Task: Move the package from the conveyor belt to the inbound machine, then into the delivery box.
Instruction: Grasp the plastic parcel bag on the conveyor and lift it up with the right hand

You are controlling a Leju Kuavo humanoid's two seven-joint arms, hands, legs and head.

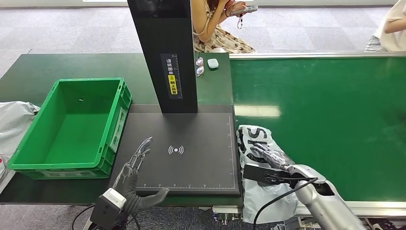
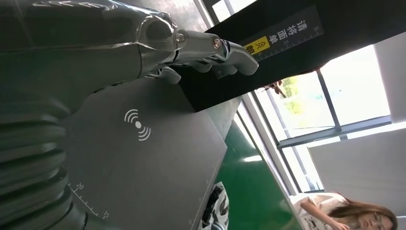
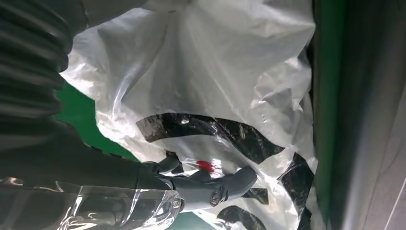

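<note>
from the head view, the package (image 1: pixel 258 158), a white plastic bag with black print, lies at the conveyor belt's (image 1: pixel 335 120) near edge beside the inbound machine (image 1: pixel 184 153), with the right hand (image 1: pixel 268 155) resting on it, while the left hand (image 1: pixel 136 167) hovers over the machine's black pad near the green delivery box (image 1: pixel 72 127), fingers apart and holding nothing. the left wrist view shows those fingers (image 2: pixel 210 52) stretched out above the pad. in the right wrist view the right hand's fingers (image 3: pixel 215 184) press on the bag; whether they grip it i cannot tell.

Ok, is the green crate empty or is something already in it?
Empty. The head view shows the green crate's bare floor and nothing in it; the package lies at the conveyor belt's edge under the right hand.
</note>
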